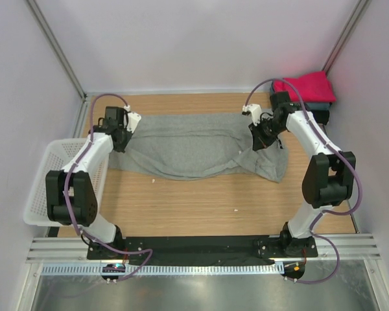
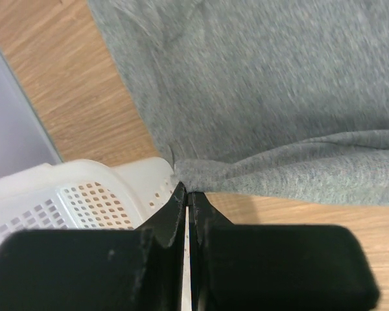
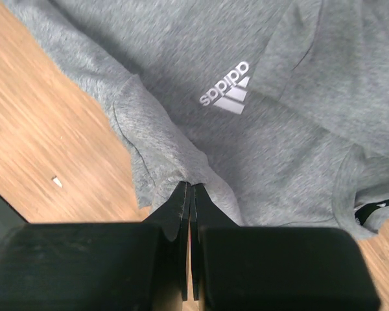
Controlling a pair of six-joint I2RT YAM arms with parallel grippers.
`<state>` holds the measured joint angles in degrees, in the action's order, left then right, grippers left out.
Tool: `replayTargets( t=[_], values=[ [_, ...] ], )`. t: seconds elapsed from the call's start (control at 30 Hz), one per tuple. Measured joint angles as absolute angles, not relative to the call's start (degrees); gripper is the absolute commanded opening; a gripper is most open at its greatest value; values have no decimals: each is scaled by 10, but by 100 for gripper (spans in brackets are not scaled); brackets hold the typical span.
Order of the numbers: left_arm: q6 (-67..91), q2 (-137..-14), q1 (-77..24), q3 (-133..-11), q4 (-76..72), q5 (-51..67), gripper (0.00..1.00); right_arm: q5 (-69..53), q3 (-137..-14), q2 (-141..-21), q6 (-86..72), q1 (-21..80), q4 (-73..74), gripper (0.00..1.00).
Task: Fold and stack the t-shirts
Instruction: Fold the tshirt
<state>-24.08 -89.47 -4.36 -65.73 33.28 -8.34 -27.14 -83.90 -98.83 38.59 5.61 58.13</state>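
The heather-grey t-shirt [image 1: 194,146] lies stretched across the middle of the wooden table, partly folded. My left gripper [image 1: 121,137] is shut on its left edge; in the left wrist view the fingers pinch a bunched corner of the grey shirt [image 2: 259,97]. My right gripper [image 1: 259,137] is shut on its right side; in the right wrist view the jaws pinch a fold of the grey shirt [image 3: 181,129] below the white print [image 3: 228,94]. A magenta-red t-shirt [image 1: 305,86] lies on a slate-blue one [image 1: 321,105] and a black one [image 1: 322,116] at the back right.
A white mesh basket [image 1: 42,188] stands off the table's left edge, also in the left wrist view [image 2: 78,194]. Bare wood [image 1: 201,207] lies in front of the shirt. White walls close in the back and sides.
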Motion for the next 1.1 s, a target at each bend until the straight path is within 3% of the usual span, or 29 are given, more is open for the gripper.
replayTargets(
  t=[0.47,1.1],
  values=[
    [-225,-986,-31,-761,302,-116,0,-260,-931,-1062,343,35,538,1],
    [-209,-1122,-7,-939,296,-129,0,-234,-1214,-1243,325,19,578,1]
  ],
)
